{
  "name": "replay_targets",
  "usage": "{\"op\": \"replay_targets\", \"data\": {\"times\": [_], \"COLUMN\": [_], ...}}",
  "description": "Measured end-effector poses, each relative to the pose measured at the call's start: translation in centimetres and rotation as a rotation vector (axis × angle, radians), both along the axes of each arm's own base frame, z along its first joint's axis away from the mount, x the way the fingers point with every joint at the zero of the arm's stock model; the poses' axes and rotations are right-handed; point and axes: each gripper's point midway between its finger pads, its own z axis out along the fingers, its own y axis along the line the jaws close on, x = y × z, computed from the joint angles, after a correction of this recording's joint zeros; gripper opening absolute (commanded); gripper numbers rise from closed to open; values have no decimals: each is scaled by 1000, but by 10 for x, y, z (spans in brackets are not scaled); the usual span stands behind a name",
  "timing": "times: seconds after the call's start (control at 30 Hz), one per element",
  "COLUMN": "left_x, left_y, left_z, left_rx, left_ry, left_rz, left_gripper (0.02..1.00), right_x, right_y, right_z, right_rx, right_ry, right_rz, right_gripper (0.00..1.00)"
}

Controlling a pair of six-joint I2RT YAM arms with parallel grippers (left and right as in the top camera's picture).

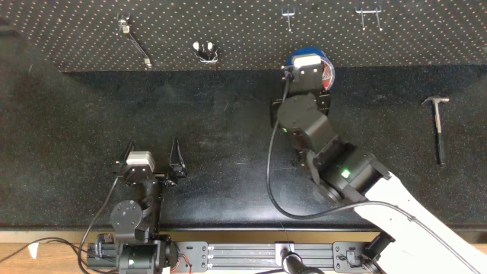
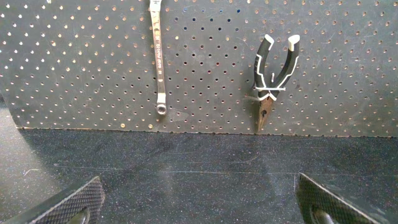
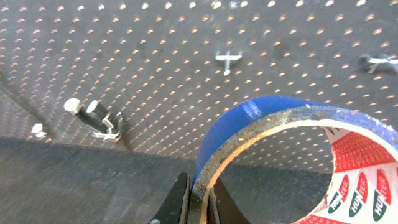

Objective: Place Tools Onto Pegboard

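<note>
- Right wrist view: right tool (image 3: 198,202) clenched on blue tape roll (image 3: 249,121), with a hook (image 3: 226,61) on the pegboard (image 3: 155,37) beyond it.
- Left wrist view: left tool (image 2: 199,204) released, facing hung pliers (image 2: 272,81) and wrench (image 2: 157,56).

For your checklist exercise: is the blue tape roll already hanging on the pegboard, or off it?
Off it. The right tool is shut on the tape roll, and the nearest hook on the pegboard is bare.

A black, faintly scratched worktop (image 1: 228,152) runs back to a dark pegboard (image 1: 243,30) that stands upright along its far edge, its rows of small holes catching light. A pale wooden strip (image 1: 38,237) borders the near edge.
</note>
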Motion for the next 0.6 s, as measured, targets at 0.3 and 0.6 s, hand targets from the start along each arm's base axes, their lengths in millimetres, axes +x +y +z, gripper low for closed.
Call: {"op": "replay_targets", "data": {"times": [0.3, 0.6], "left_x": [0, 0], "left_y": [0, 0], "left_z": [0, 0], "left_rx": [0, 0], "left_ry": [0, 0], "left_rz": [0, 0], "left_gripper": [996, 996], "right_x": [28, 48], "right_y": [13, 31], "right_z": [17, 10], "right_rx": [-23, -72], "right_ry": [-158, -217], "right_rz": [-64, -47], "right_gripper": [73, 75]}}
